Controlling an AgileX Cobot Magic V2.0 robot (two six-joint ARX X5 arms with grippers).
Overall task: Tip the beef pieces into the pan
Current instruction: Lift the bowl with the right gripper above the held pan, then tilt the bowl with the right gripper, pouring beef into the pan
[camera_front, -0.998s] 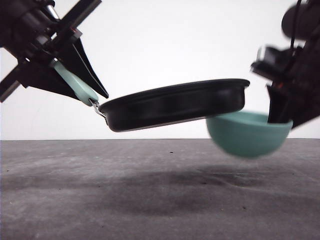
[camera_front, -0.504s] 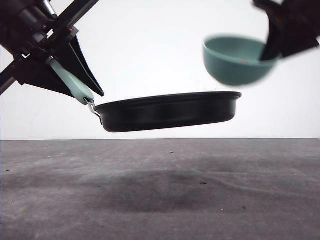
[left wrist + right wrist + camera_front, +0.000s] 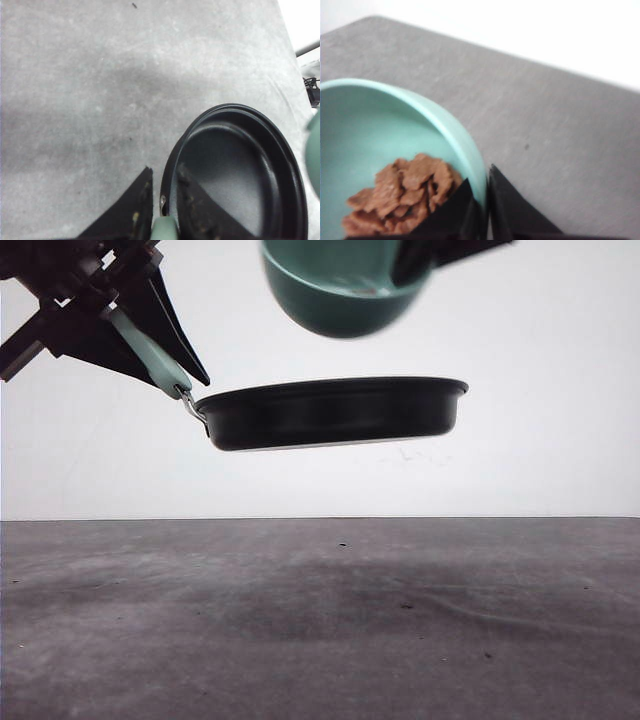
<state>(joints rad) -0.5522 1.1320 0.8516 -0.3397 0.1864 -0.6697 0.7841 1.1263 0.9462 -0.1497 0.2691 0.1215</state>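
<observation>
A: Front view, taken from the left: what was seen to be held, and how far had the pouring been brought?

B: The left gripper (image 3: 150, 335) was pinched on the mint handle of the pan (image 3: 335, 412), which was held level and well above the table (image 3: 320, 620). In the left wrist view the pan (image 3: 240, 175) was shown bare inside, so nothing had been poured yet.

A: And further right?

B: The bowl (image 3: 345, 290) was hung directly above the pan, apart from it. The right gripper (image 3: 482, 205) was clamped over the bowl's rim, and the beef pieces (image 3: 405, 192) were heaped inside the bowl (image 3: 395, 125). The tipping itself was judged to be left.

A: What differed from the earlier frames?

B: The bowl had been carried up from beside the pan's right edge and leftward over its middle; the pan had been raised and levelled.
</observation>
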